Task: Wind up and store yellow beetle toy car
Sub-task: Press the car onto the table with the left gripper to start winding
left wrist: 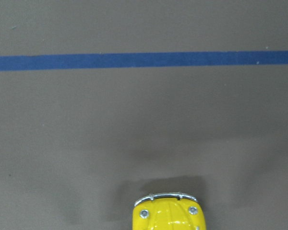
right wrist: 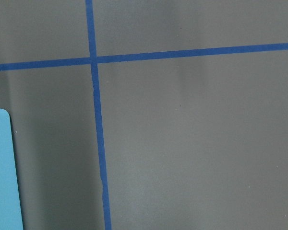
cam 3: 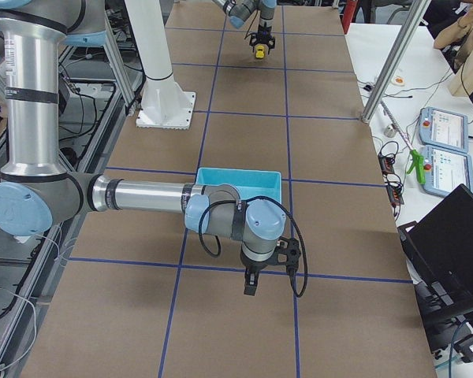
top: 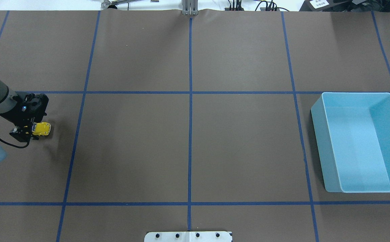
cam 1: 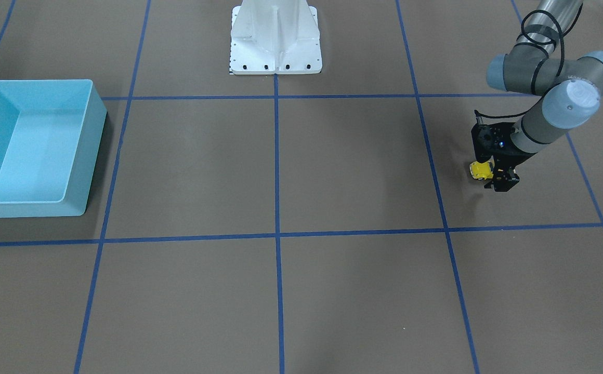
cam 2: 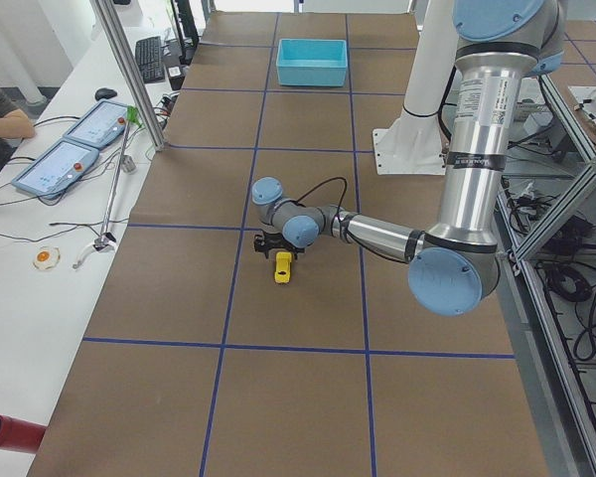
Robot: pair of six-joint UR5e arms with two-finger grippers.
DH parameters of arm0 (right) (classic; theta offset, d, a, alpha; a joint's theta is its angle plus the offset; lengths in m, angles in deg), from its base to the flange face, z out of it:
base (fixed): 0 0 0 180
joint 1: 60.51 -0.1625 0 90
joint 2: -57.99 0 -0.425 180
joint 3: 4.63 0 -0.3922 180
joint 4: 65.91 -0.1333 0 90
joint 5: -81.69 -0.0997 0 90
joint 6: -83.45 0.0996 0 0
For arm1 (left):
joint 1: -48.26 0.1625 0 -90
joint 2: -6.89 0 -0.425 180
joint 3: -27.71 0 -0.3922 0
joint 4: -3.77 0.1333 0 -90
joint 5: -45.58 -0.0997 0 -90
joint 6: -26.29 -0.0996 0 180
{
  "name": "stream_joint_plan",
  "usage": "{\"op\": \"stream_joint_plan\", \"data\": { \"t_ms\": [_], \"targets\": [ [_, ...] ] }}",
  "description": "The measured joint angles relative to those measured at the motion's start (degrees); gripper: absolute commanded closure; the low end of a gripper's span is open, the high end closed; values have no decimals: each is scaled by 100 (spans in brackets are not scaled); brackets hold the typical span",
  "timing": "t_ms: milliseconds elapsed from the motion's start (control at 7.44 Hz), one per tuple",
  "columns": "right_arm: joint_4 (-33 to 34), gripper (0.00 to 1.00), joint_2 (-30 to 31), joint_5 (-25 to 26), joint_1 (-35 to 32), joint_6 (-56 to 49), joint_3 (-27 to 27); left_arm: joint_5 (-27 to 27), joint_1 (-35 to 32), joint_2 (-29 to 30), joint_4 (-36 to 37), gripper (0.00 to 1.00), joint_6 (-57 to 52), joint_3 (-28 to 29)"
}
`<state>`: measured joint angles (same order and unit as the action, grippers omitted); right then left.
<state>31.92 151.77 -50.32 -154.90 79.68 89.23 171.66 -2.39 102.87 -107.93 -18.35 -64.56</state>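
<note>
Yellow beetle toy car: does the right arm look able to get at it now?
Probably not: the right gripper hangs by the blue bin, while the yellow beetle toy car is at the table's far end, at the left gripper.

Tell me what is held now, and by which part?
The left gripper appears to hold nothing; the yellow beetle toy car is on the table just below it. The right gripper seems to hold nothing.

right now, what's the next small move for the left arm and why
Probably grip the yellow beetle toy car, then pull it backward along the table, wheels down, to wind it. The left gripper seems open over its rear, and its nose points toward the far blue bin.
</note>
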Motion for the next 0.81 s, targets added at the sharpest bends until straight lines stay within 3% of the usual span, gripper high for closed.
{"op": "stream_joint_plan", "data": {
  "t_ms": [269, 672, 806],
  "targets": [
    [0, 0, 0, 0, 0, -1, 0, -8, -3, -6, 0, 6, -33, 22],
    [0, 0, 0, 0, 0, -2, 0, -14, -2, -9, 3, 21, -246, 116],
    [0, 0, 0, 0, 0, -2, 0, -9, -2, -9, -1, 21, -268, 111]
  ]
}}
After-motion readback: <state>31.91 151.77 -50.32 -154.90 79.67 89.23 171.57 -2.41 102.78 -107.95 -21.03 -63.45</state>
